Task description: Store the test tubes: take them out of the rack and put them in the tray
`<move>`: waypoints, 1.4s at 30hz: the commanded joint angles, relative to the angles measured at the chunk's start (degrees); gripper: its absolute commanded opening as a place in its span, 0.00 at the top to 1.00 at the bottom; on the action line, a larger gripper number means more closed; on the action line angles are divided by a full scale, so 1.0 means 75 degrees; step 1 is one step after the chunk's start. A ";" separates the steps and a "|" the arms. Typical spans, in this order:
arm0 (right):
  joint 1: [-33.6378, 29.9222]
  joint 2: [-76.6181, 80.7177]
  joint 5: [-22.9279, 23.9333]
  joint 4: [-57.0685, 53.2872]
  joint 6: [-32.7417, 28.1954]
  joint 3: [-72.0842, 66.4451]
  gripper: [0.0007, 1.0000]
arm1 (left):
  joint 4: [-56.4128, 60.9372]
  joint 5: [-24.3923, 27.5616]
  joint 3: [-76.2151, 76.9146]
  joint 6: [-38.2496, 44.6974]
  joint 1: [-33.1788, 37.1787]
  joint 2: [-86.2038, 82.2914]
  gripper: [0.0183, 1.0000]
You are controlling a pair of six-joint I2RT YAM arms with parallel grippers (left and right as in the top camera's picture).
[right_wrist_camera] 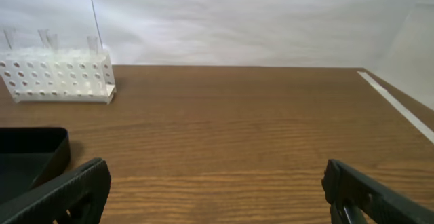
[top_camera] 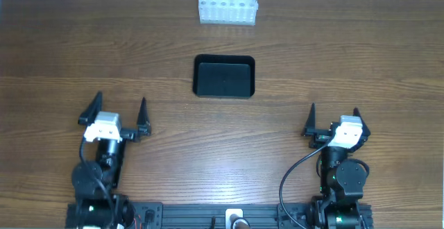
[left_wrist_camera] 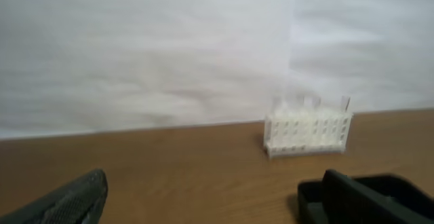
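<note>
- The top view looks straight down from a fixed spot above the table [top_camera: 361, 48]. It is far enough off to take in both arm bases at its lower edge, the tray [top_camera: 224, 76] mid-table and the rack [top_camera: 228, 8] at the far side.
- The left wrist view sits just behind the left gripper [top_camera: 119, 103], low over the tabletop. It faces almost level across the wood toward a pale wall [left_wrist_camera: 169, 47], with the rack well off ahead.
- The right wrist view rides behind the right gripper [top_camera: 334, 109], equally low and facing the same way. The tray's near corner is close, and the rack is farther on.
- All three views share the rack and the wood around it. All three also share the tray.
</note>
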 commanded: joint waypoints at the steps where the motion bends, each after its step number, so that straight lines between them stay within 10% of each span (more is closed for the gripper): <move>1: -0.0044 -0.0047 -0.0067 -0.0015 0.0020 -0.0055 0.01 | 0.1274 0.0271 0.0953 -0.0061 -0.0015 0.2396 0.00; 24: -0.0044 -0.0047 -0.0067 -0.0012 0.0020 -0.0055 0.01 | 0.1542 0.0277 0.8250 -0.0291 -0.1139 1.1829 0.00; 42: -0.0044 -0.0047 -0.0064 -0.0015 0.0020 -0.0055 0.01 | 0.1480 -0.0361 1.1036 -0.0291 -0.1897 1.4676 0.00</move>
